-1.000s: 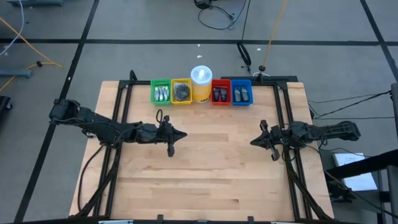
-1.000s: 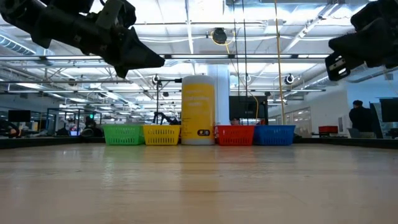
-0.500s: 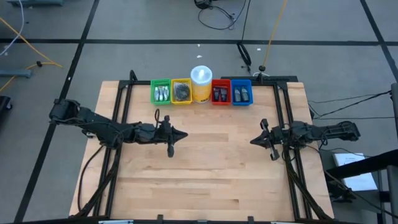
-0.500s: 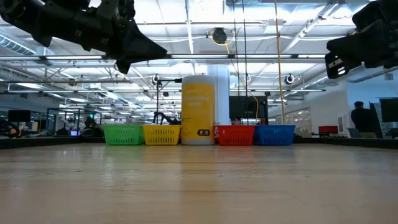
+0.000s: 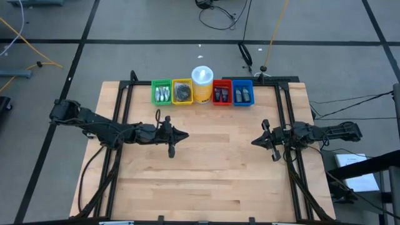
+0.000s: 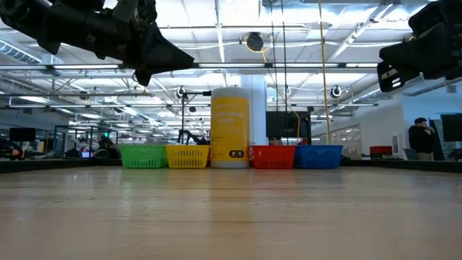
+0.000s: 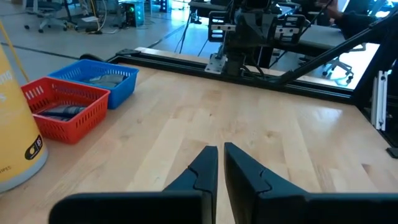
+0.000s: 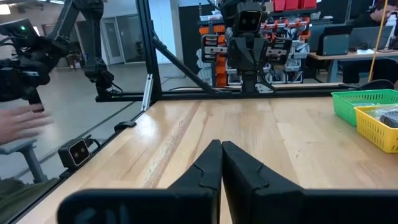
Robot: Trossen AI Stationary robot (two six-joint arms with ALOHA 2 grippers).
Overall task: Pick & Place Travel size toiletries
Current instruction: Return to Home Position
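High view | left gripper [image 5: 182,134] left of centre above table [image 5: 206,178], closed tight, holding nothing | right gripper [image 5: 255,142] at right, likewise closed, empty | toiletries [image 5: 162,94] lie in coloured bins [image 5: 243,82] at far edge

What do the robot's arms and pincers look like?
Both the left arm and right arm are black, slim, jointed, with thin black cables looping alongside. The left pincer and right pincer each have two angular black fingers tapering to points.
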